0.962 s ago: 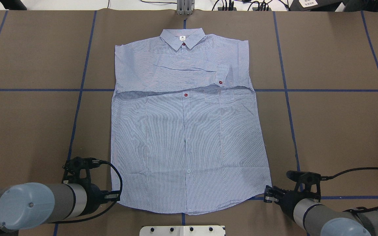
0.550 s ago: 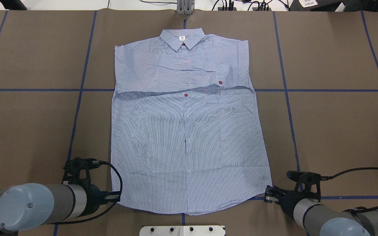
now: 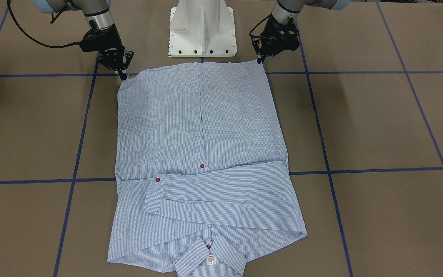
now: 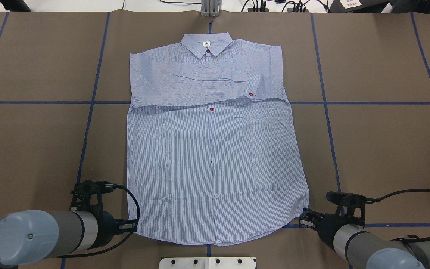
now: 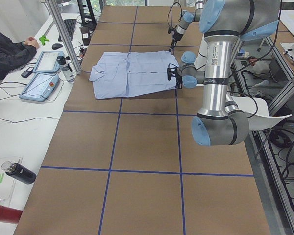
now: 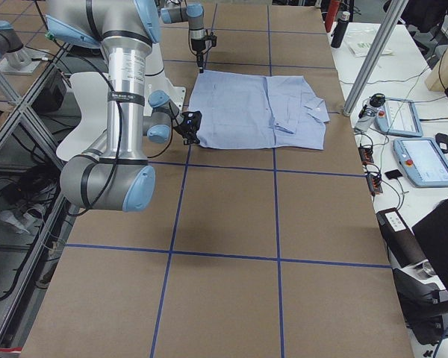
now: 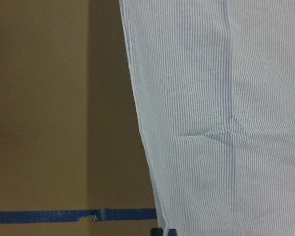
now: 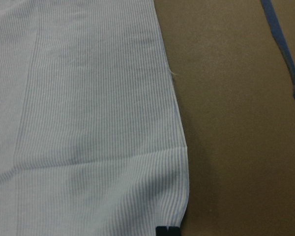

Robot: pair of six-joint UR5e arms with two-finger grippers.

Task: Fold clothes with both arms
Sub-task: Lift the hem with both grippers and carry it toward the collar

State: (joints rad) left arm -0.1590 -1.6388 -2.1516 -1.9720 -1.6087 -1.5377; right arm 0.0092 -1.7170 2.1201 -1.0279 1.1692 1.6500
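The light blue striped shirt (image 4: 215,149) lies flat, front up, on the brown table with its collar (image 4: 206,44) at the far side. Its sleeves are folded across the chest, one cuff (image 4: 252,86) on top. My left gripper (image 4: 134,225) sits at the near left hem corner, shut on the cloth. My right gripper (image 4: 302,220) is at the near right hem corner, also shut on it. From the front, the left gripper (image 3: 260,60) and right gripper (image 3: 123,76) each touch a hem corner of the shirt (image 3: 202,127). Both wrist views show striped fabric (image 7: 226,123) (image 8: 88,123) running down to a fingertip.
The white pedestal base (image 3: 202,27) stands just behind the hem between the arms. Blue tape lines (image 4: 32,102) grid the brown table. A grey post (image 4: 210,8) stands beyond the collar. A seated person (image 5: 5,49) and control pendants (image 5: 39,83) are at the far side table.
The shirt's upper part has shifted a touch to the left and the near right hem corner has drawn in slightly. Both grippers have barely moved.
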